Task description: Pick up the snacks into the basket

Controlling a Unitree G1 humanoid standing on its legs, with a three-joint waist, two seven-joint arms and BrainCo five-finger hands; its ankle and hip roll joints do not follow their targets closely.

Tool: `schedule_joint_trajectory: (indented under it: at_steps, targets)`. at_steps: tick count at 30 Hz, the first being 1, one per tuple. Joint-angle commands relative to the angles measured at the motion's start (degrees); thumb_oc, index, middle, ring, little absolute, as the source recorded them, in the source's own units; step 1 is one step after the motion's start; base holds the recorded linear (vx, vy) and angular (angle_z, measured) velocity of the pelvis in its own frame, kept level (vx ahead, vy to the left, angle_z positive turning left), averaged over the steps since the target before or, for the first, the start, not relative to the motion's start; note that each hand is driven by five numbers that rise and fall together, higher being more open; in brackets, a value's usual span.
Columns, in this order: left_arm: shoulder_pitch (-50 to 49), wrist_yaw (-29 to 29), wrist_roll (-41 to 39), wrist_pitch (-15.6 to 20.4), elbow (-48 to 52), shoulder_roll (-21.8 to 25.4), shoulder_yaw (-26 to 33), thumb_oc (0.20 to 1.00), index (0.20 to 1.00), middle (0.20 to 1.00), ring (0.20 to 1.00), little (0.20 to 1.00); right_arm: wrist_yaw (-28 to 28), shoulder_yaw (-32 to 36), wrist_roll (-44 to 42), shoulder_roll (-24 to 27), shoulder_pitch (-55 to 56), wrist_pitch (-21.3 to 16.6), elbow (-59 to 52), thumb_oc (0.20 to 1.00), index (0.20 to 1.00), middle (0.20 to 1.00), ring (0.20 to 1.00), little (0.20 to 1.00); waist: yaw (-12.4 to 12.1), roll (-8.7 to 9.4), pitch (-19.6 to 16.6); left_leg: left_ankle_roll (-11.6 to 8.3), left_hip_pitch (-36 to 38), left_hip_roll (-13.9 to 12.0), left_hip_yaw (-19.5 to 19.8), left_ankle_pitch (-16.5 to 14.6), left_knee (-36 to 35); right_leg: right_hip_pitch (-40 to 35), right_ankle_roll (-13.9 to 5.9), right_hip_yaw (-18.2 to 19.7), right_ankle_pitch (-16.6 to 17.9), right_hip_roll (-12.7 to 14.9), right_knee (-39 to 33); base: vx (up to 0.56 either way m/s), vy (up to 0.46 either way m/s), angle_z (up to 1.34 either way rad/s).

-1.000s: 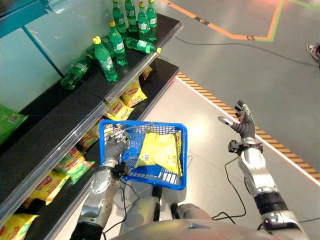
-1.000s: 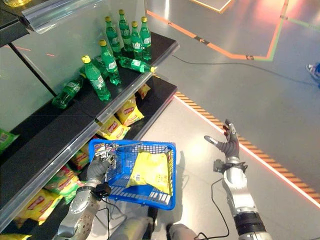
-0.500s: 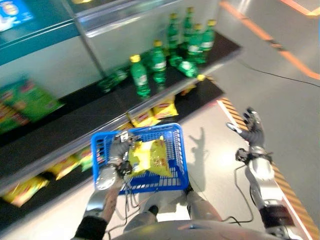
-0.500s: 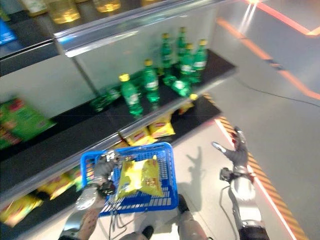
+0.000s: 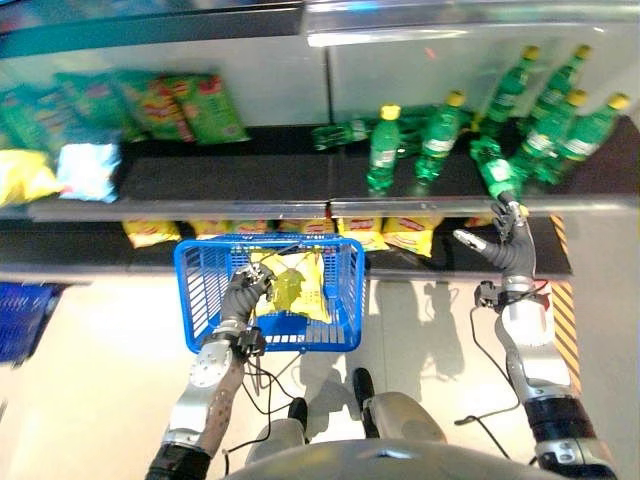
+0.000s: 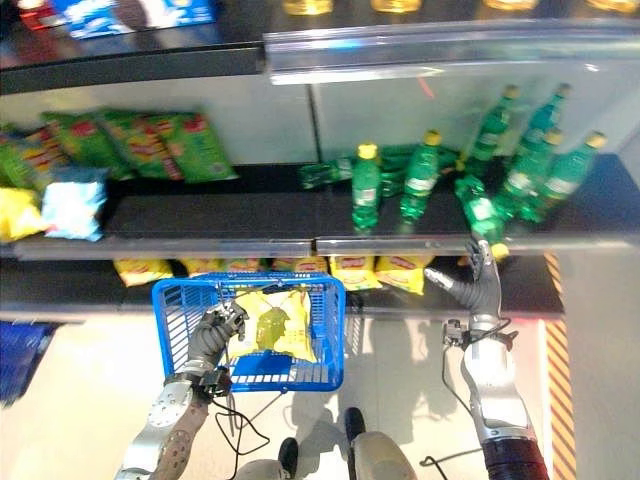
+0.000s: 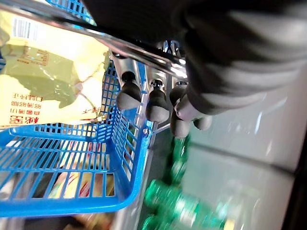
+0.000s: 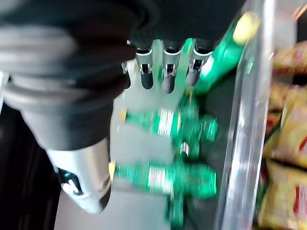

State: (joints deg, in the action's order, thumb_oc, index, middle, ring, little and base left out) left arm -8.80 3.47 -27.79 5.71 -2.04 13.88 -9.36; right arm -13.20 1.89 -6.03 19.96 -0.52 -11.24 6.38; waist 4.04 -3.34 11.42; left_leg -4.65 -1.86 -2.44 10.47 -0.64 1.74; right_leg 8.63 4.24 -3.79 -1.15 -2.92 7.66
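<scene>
Blue basket point(image 5: 205, 275) holds a yellow snack bag point(image 5: 292, 285), left hand point(image 5: 243, 293) clenched round its metal handle point(image 7: 120, 47); right hand point(image 5: 508, 248) spread empty near the shelf point(image 5: 240, 180) of green bottles point(image 5: 384, 150).

- Head views bright, even overhead light; glare streak on the glass shelf edge point(image 5: 450, 22) along the top.
- Soft shadows on the pale floor point(image 5: 100, 340) at lower centre.
- Slight motion blur overall; green bottles point(image 6: 420, 180) soft.
- Wrist views heavily blurred; bottles point(image 8: 168, 177) smeared, basket point(image 7: 72, 167) mesh sharper.
</scene>
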Motion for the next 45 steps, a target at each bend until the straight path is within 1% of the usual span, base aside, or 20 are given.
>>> schedule_joint_trajectory:
  at_steps: [1, 4, 8, 15, 21, 23, 25, 26, 29, 30, 33, 34, 38, 40, 41, 42, 43, 45]
  targets:
    - [2.01, -0.72, 0.22, 8.09, 9.7, 2.63, 4.47, 0.2, 0.2, 0.2, 0.2, 0.2, 0.56, 1.11, 0.82, -0.38, 0.65, -3.99, -3.56, 1.0, 1.0, 1.0, 1.0, 1.0, -1.43, 3.08, -5.39, 1.3, -0.05, 3.15, 1.13, 0.22, -2.54, -4.47, -9.85, 4.73, -0.05, 6.16, -6.14, 0.03, -0.021, 0.59]
    - [1.77, -0.76, 0.16, 7.91, 10.07, 2.44, 4.2, 0.2, 0.2, 0.2, 0.2, 0.2, 1.48, 1.14, 0.71, -0.88, 1.28, -3.86, -4.1, 1.0, 1.0, 1.0, 1.0, 1.0, -2.49, 2.85, -5.64, 1.53, 0.63, 3.7, 2.41, 1.19, -4.73, -5.86, -10.04, 3.0, -0.03, 6.2, -7.91, 0.0, 0.042, 0.24]
    - [1.99, -0.67, 0.91, 7.82, 10.35, 2.24, 3.2, 0.2, 0.2, 0.2, 0.2, 0.2, 1.67, 1.89, 0.26, -1.18, 1.49, -3.6, -4.03, 1.0, 1.0, 1.0, 1.0, 1.0, -3.59, 2.94, -5.35, 2.2, 1.12, 4.63, 3.93, 1.44, -5.4, -7.46, -10.41, 1.87, 0.44, 6.7, -9.41, -0.01, 0.095, 0.15]
    - [0.96, -0.71, 0.49, 7.64, 12.02, 2.59, 4.06, 0.2, 0.2, 0.2, 0.2, 0.2, 2.28, 0.92, 0.56, -1.58, 0.98, -3.16, -4.61, 1.0, 1.0, 1.0, 1.0, 1.0, -4.93, 4.64, -4.9, 3.05, 1.07, 5.36, 3.77, 0.33, -4.53, -8.0, -10.83, 2.4, 1.02, 7.21, -10.11, 0.0, 0.053, 0.17]
    - [0.04, -1.19, 0.23, 7.67, 12.79, 2.87, 3.96, 0.2, 0.2, 0.2, 0.2, 0.2, 1.92, 0.94, 0.92, -1.29, -0.42, -3.05, -3.89, 1.0, 1.0, 1.0, 1.0, 1.0, -5.38, 5.25, -4.06, 3.65, 0.63, 5.8, 3.88, -0.54, -3.27, -7.8, -11.02, 2.68, 1.26, 7.57, -10.06, -0.01, 0.02, -0.05]
    - [-0.11, -1.33, -0.17, 7.82, 13.29, 3.06, 3.94, 0.2, 0.2, 0.2, 0.2, 0.2, 0.83, 1.15, 1.35, -0.94, -1.59, -2.89, -2.59, 1.0, 1.0, 1.0, 1.0, 1.0, -5.58, 5.32, -3.66, 3.82, 0.27, 5.95, 3.84, -0.82, -2.79, -7.56, -11.04, 2.81, 1.28, 7.69, -10.05, -0.02, 0.019, -0.06]
    - [-0.19, -0.89, -0.67, 8.12, 13.79, 3.44, 3.93, 0.2, 0.2, 0.2, 0.2, 0.2, -1.78, 2.0, 1.57, -0.42, -4.17, -2.53, 0.54, 1.0, 1.0, 1.0, 1.0, 1.0, -5.75, 5.38, -2.79, 4.01, -0.47, 6.22, 3.6, -1.23, -1.89, -6.95, -11.04, 3.12, 1.41, 7.85, -9.95, -0.04, 0.022, -0.04]
    - [-0.14, -0.88, -0.67, 8.11, 13.8, 3.43, 3.95, 0.2, 0.2, 0.2, 0.2, 0.2, -1.83, 1.97, 1.57, -0.4, -4.31, -2.58, 0.67, 1.0, 1.0, 1.0, 1.0, 1.0, -5.77, 5.37, -2.76, 4.01, -0.53, 6.22, 3.57, -1.27, -1.81, -6.91, -11.04, 3.16, 1.41, 7.85, -9.93, -0.03, 0.015, -0.04]
    - [-0.27, -0.44, -1.11, 8.43, 14.59, 3.83, 4.15, 0.2, 0.2, 0.2, 0.2, 0.2, -4.81, 3.15, 1.43, 0.28, -7.25, -2.19, 4.13, 1.0, 1.0, 1.0, 1.0, 1.0, -6.06, 5.43, -1.89, 4.16, -1.2, 6.35, 3.4, -1.46, -1.27, -6.32, -11.1, 3.45, 1.59, 7.94, -9.83, -0.03, 0.012, -0.04]
    - [-0.47, -0.32, -1.49, 8.62, 15.04, 3.99, 4.36, 0.2, 0.2, 0.2, 0.2, 0.2, -6.71, 3.85, 1.11, 0.67, -9.03, -1.84, 6.59, 1.0, 1.0, 1.0, 1.0, 1.0, -6.21, 5.47, -1.67, 4.22, -1.37, 6.39, 3.22, -1.49, -1.4, -6.03, -11.19, 3.65, 1.82, 7.98, -9.93, -0.01, 0.009, -0.03]
    - [-0.68, -0.2, -1.99, 8.76, 15.58, 4.1, 4.34, 0.2, 0.2, 0.2, 0.2, 0.2, -8.03, 4.38, 0.85, 1.28, -10.54, -1.65, 8.49, 1.0, 1.0, 1.0, 1.0, 1.0, -6.43, 5.48, -1.51, 4.24, -1.35, 6.32, 3.03, -1.39, -1.76, -5.82, -11.27, 3.82, 1.92, 7.99, -9.99, 0.0, 0.019, -0.05]
    - [-0.91, -0.03, -2.29, 8.88, 15.9, 4.0, 4.07, 0.2, 0.2, 0.2, 0.2, 0.2, -9.35, 5.21, 0.59, 1.57, -11.41, -1.36, 10.42, 1.0, 1.0, 1.0, 1.0, 1.0, -6.51, 5.58, -1.72, 4.26, -1.24, 6.25, 2.98, -1.35, -2.04, -5.85, -11.32, 4.0, 2.05, 7.94, -10.28, 0.0, 0.0, 0.0]
    - [-0.91, -0.09, -2.36, 8.96, 16.32, 4.16, 3.61, 0.2, 0.2, 0.2, 0.2, 0.2, -10.23, 5.38, 0.13, 2.02, -12.22, -1.48, 11.94, 1.0, 1.0, 1.0, 1.0, 1.0, -6.59, 5.77, -1.82, 4.31, -0.78, 6.17, 3.02, -1.39, -2.42, -6.19, -11.41, 4.41, 2.41, 7.82, -11.01, 0.02, 0.018, -0.07]
    - [-1.21, -0.68, -2.97, 8.84, 16.57, 4.02, 3.43, 0.2, 0.2, 0.2, 0.2, 0.2, -9.66, 5.3, -0.68, 2.66, -12.3, -1.52, 12.65, 1.0, 1.0, 1.0, 1.0, 1.0, -6.57, 6.37, -2.69, 4.37, -0.32, 6.06, 2.58, -1.75, -2.64, -6.56, -11.76, 5.11, 2.84, 7.67, -12.15, 0.04, 0.034, -0.15]
    - [-0.65, -0.68, -2.81, 8.51, 15.92, 4.21, 3.45, 0.2, 0.2, 0.2, 0.2, 0.2, -9.03, 5.36, -0.8, 2.86, -11.69, -1.69, 11.36, 1.0, 1.0, 1.0, 1.0, 1.0, -6.15, 6.78, -2.25, 4.49, -0.32, 6.05, 2.28, -2.12, -1.86, -5.69, -11.74, 5.36, 2.63, 7.57, -10.29, 0.01, 0.032, -0.16]
    - [-0.57, -0.68, -2.81, 8.53, 15.86, 4.22, 3.44, 0.2, 0.2, 0.2, 0.2, 0.2, -9.01, 5.4, -0.79, 2.84, -11.68, -1.65, 11.29, 1.0, 1.0, 1.0, 1.0, 1.0, -6.22, 6.79, -2.23, 4.49, -0.42, 6.05, 2.21, -2.19, -1.73, -5.47, -11.74, 5.44, 2.47, 7.55, -9.95, -0.13, 0.018, -0.17]
    - [1.11, -0.14, -1.86, 8.87, 14.87, 5.44, 3.72, 0.2, 0.2, 0.2, 0.2, 0.2, -8.07, 4.8, -0.79, 2.86, -12.18, -2.04, 9.73, 1.0, 1.0, 1.0, 1.0, 1.0, -5.68, 6.83, -0.35, 5.02, -1.34, 5.66, 1.03, -2.85, 0.19, -1.69, -12.11, 6.2, 2.04, 6.7, -3.59, -0.13, -0.001, -0.17]
    - [1.94, 0.07, -1.35, 9.04, 14.25, 5.83, 3.68, 0.2, 0.2, 0.2, 0.2, 0.2, -7.84, 4.6, -0.76, 2.65, -12.24, -2.17, 9.29, 1.0, 1.0, 1.0, 1.0, 1.0, -5.87, 6.77, -0.17, 4.96, -2.11, 5.5, 0.51, -3.07, 0.81, -0.46, -12.46, 6.76, 1.46, 6.6, -1.97, -0.1, -0.058, -0.37]
